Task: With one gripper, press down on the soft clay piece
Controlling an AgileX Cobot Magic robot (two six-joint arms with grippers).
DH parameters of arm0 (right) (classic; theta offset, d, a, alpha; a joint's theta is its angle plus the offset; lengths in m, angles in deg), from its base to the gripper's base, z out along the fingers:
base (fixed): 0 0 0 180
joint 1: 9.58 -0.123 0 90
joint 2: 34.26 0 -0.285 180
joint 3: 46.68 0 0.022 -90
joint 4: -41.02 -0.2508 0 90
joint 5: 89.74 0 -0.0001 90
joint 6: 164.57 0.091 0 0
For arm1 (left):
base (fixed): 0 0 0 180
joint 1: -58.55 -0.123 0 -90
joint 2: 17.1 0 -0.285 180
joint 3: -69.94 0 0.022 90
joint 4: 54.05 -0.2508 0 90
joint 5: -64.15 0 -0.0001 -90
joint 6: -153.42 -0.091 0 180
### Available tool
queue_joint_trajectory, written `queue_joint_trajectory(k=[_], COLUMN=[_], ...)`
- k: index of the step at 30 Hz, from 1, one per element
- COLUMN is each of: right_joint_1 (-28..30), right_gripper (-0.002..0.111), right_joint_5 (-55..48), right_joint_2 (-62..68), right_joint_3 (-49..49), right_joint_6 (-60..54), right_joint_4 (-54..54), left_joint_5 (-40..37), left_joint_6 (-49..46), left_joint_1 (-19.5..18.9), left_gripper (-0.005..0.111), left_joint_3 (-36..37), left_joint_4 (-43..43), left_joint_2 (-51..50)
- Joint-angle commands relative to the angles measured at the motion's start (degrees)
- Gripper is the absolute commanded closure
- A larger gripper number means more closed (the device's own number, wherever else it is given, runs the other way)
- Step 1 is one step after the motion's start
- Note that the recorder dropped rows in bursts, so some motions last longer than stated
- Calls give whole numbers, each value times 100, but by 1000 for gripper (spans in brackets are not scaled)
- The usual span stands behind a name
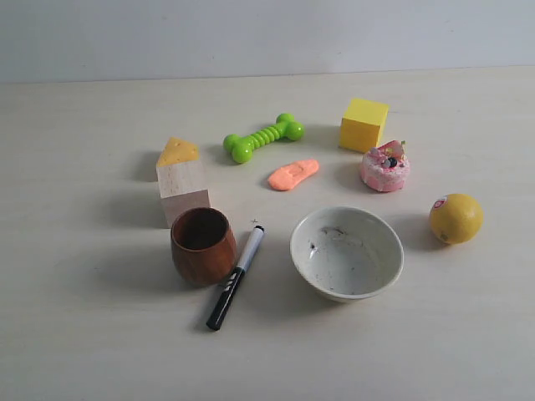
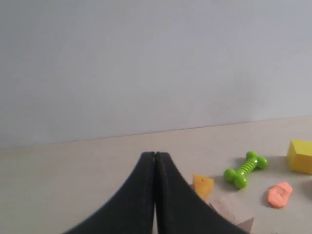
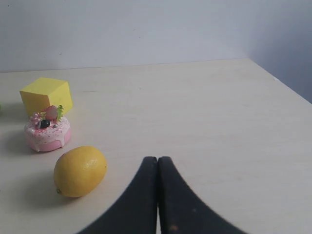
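soft clay piece: lies flat near the middle of the surface, a little toward the edge along the wall. It is orange-salmon and tongue-shaped, and nothing is touching it.
left gripper: jaws together, tips meeting with no gap and nothing held. In its wrist view the clay lies well apart from it.
right gripper: jaws together as well, nothing between them. The lemon sits near it but clear of the tips.
green bone: just beyond the clay toward the wall edge, not touching it.
pink cake: beside the clay toward the right edge, with a gap between them.
yellow cube: just behind the cake, nearer the wall edge.
lemon: the thing closest to the right edge.
white bowl: upright on the near-edge side of the clay, with dark smudges inside.
wooden cup: upright, toward the left edge from the bowl.
marker: lying between cup and bowl, just beside the cup.
wooden block: behind the cup, with a yellow wedge on the table just behind it. I can't tell whether block and cup touch.
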Motion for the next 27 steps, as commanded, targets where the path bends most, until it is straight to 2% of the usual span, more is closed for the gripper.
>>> queue_joint_trajectory(k=[1, 4, 11, 16, 27], right_joint_1=[0, 0, 0, 0, 0], right_gripper=[108, 108, 108, 108, 108], right_joint_5=[25, 25, 25, 25, 25], right_joint_2=[-33, -33, -33, -33, -33], right_joint_3=[-32, -32, -32, -32, -32], right_joint_6=[5, 5, 5, 5, 5], right_joint_4=[24, 24, 24, 24, 24], left_joint_5=[1525, 1985, 2010, 2010, 2021], left_joint_6=[91, 91, 91, 65, -9], left_joint_1=[-1471, -2094, -2881, -2961, -2961], left_gripper=[107, 107, 107, 107, 107], left_joint_3=[987, 1705, 2823, 3124, 3837], left_joint_4=[971, 1406, 1583, 1547, 1710], left_joint_2=[215, 478, 1499, 1953, 2168])
